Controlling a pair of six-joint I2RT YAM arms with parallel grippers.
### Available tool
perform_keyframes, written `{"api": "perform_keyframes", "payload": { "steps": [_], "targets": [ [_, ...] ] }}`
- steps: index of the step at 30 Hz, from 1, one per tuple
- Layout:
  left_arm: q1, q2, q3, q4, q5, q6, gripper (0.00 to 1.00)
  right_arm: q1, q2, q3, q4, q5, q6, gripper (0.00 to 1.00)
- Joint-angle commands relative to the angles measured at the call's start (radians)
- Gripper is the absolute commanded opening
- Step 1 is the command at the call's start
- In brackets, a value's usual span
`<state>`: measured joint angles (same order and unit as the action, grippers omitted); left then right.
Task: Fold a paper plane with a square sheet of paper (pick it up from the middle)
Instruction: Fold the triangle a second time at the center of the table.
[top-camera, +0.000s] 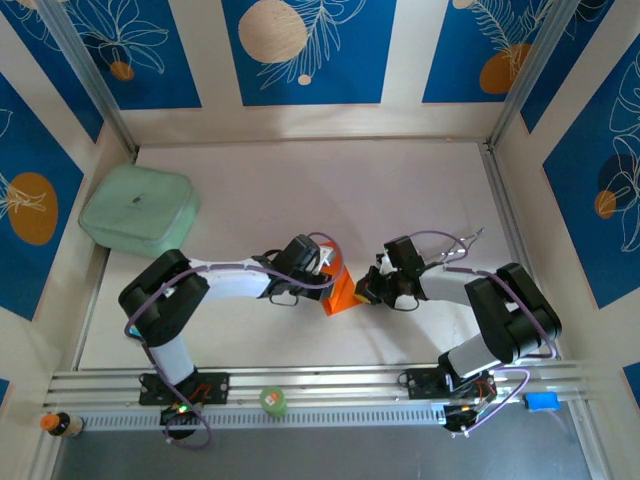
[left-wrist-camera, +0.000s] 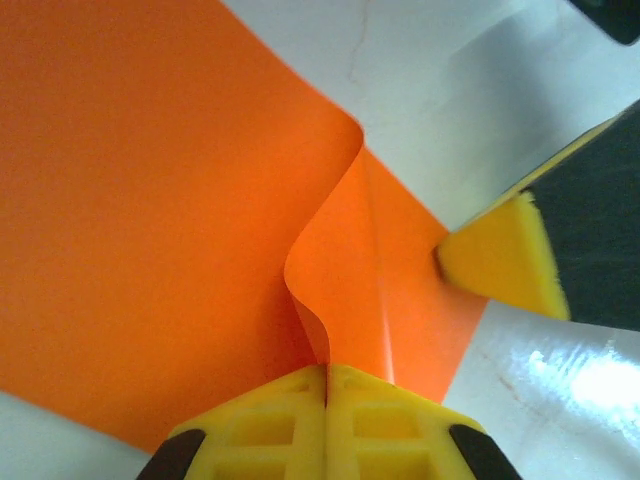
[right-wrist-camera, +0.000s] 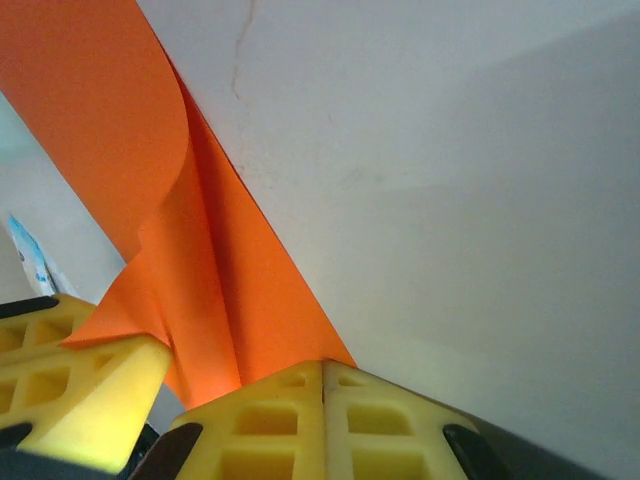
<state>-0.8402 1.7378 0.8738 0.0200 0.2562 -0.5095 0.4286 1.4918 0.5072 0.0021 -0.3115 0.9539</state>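
Paper (top-camera: 340, 292): orange and creased, held between my two grippers over the front-centre of the table (top-camera: 300, 190).
Left gripper (left-wrist-camera: 325, 385): pads together, clamped on a curling fold of the paper.
Right gripper (right-wrist-camera: 322, 375): pads together, with the paper's edge running into their seam.
Edges: one flap bows upward beside a straight crease.
Open room: bare table behind the paper; cushion (top-camera: 138, 210) well apart, far left; rail (top-camera: 320, 385) near, in front.

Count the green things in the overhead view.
2. A pale green pad at the far-left corner of the table; a small round green object on the near rail, left of centre. Others may be hidden.
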Motion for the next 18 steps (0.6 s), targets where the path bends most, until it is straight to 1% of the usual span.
{"api": "perform_keyframes", "payload": {
  "steps": [1,11,18],
  "targets": [
    [0.011,0.018,0.028,-0.066,-0.051,0.043,0.00,0.009,0.027,0.010,-0.065,0.024,0.001,0.00],
    [0.013,0.043,0.043,-0.088,-0.101,0.073,0.00,0.012,0.027,0.011,-0.067,0.022,0.002,0.00],
    [0.012,0.061,0.042,-0.075,-0.067,0.080,0.00,0.016,0.019,0.011,-0.052,0.011,0.003,0.00]
  ]
}}
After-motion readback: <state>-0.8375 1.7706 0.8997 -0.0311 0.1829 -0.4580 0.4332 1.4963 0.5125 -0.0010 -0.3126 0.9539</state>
